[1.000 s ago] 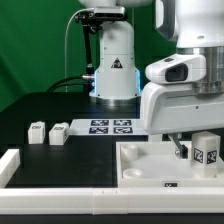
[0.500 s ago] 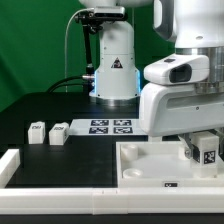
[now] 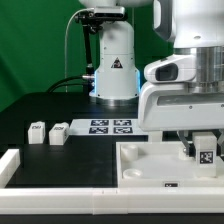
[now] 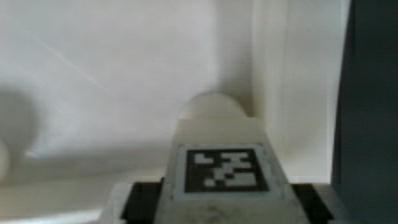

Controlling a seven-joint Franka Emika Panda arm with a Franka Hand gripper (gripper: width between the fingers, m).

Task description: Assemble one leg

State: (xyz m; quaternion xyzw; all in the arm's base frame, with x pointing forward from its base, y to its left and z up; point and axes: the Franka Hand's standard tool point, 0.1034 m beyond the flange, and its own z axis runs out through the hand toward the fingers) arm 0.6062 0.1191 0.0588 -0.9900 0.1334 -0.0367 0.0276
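My gripper (image 3: 205, 154) is shut on a leg (image 3: 206, 148), a small white post with a black-and-white tag. It holds the leg upright over the corner of the white tabletop (image 3: 145, 166) nearest the exterior view's right. In the wrist view the leg (image 4: 221, 150) fills the middle between my dark fingers (image 4: 153, 202), with the gripper (image 4: 226, 206) closed on its sides and the tabletop's inner surface (image 4: 107, 90) behind it. The leg's tip touches the tabletop.
Two more legs (image 3: 38, 133) (image 3: 59, 131) lie on the black table at the exterior view's left. The marker board (image 3: 110, 126) lies behind the tabletop. Long white border bars (image 3: 80, 196) run along the front and left.
My gripper has closed on the leg, which was already upright. The other parts have not moved.
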